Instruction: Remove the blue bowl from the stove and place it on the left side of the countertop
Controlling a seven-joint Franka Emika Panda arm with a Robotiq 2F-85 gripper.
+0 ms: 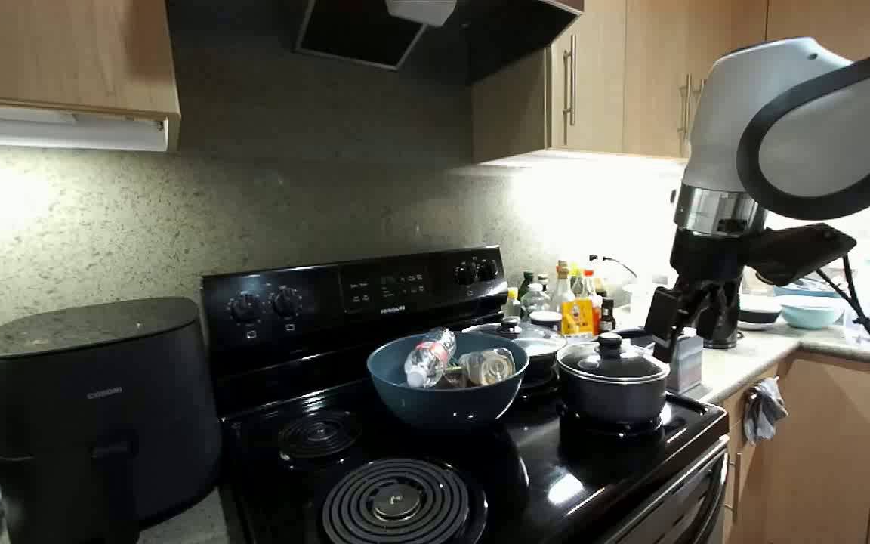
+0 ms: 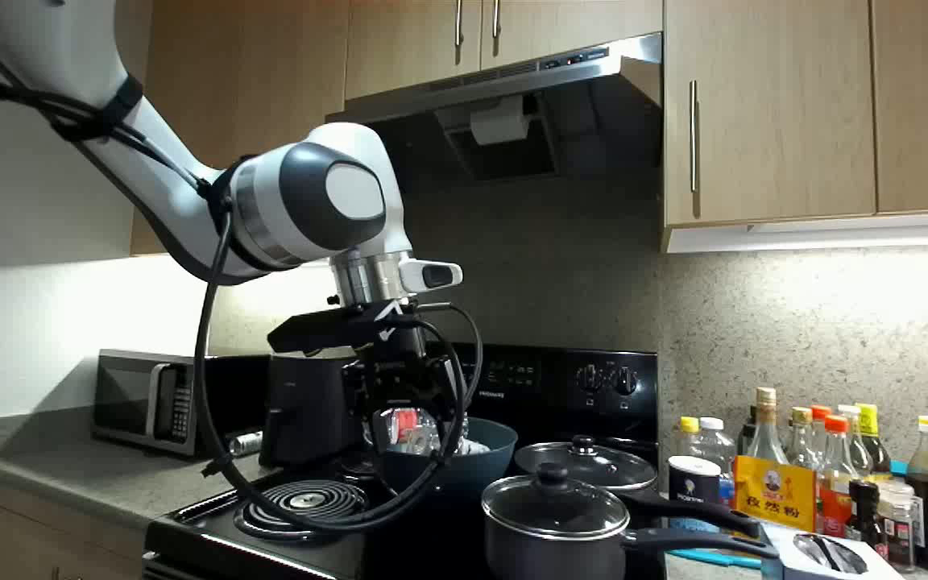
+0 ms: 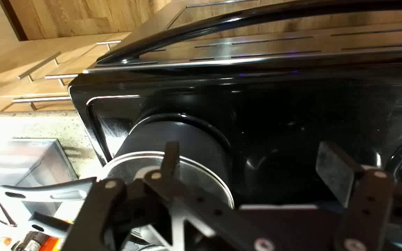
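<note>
The blue bowl sits upright on the black stove, between coil burners and pots. It holds a clear plastic bottle and a clear container. In an exterior view the bowl is partly hidden behind my gripper and its cable. My gripper is open and empty; in the wrist view its fingers are wide apart over the dark stovetop. It hangs above the stove's front, near the pot and apart from the bowl. Only a dark-blue sliver shows there, likely the bowl.
A lidded black pot stands close under my gripper, its handle sticking out. A lidded frying pan is behind it. A black air fryer and a microwave stand on the left countertop. Bottles crowd the far counter.
</note>
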